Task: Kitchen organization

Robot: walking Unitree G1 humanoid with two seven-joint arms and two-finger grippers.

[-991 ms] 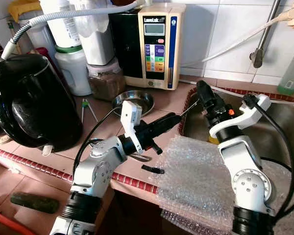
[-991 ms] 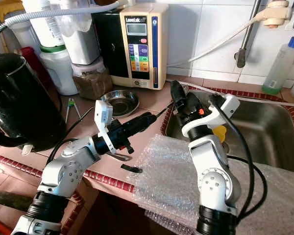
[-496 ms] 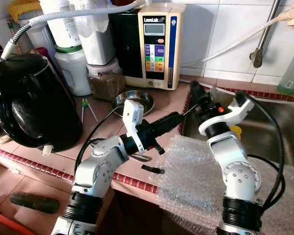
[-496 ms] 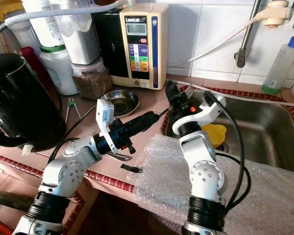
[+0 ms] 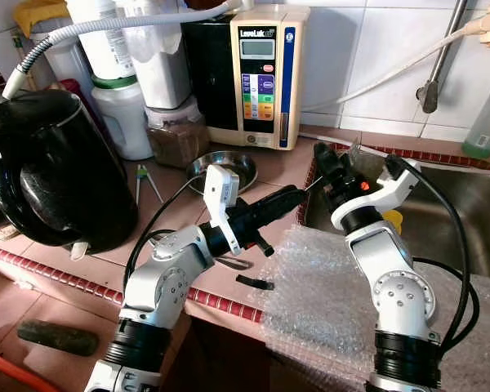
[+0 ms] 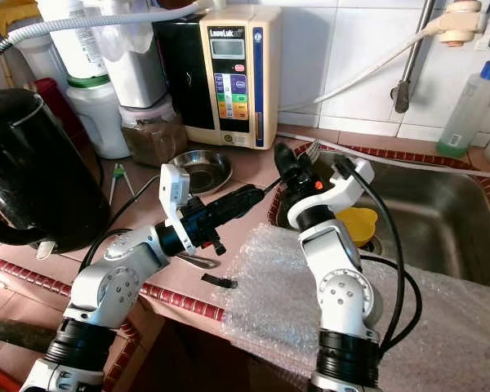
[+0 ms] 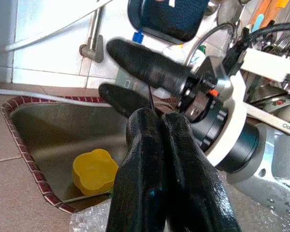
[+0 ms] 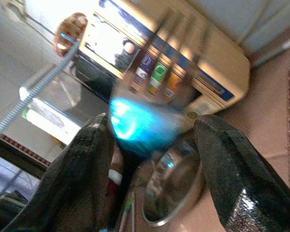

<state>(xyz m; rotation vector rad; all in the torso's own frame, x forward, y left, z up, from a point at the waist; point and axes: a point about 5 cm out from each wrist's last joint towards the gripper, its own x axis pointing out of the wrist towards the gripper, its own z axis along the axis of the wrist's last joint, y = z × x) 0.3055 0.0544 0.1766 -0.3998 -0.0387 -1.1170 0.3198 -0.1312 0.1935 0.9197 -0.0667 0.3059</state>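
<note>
A: What's on the tiled counter (image 5: 286, 163)?
B: A black kettle (image 5: 53, 167), a steel dish (image 5: 222, 170), bubble wrap (image 5: 331, 298) by the sink (image 6: 441, 216); a yellow cup (image 7: 93, 170) inside.
A: Grippers?
B: Left gripper (image 5: 292, 196), fingers pressed together on a thin fork (image 5: 335, 167); right gripper (image 5: 321, 155), fingers apart, at the sink's corner.

Head views bright and sharp; right wrist view motion-blurred.

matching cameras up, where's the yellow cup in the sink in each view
Left eye view: yellow cup right of centre, in the sink.
Right eye view: yellow cup right of centre.
Left wrist view: yellow cup on the sink floor.
Right wrist view: faces the water ioniser instead.
Shared landmark: the sink.
</note>
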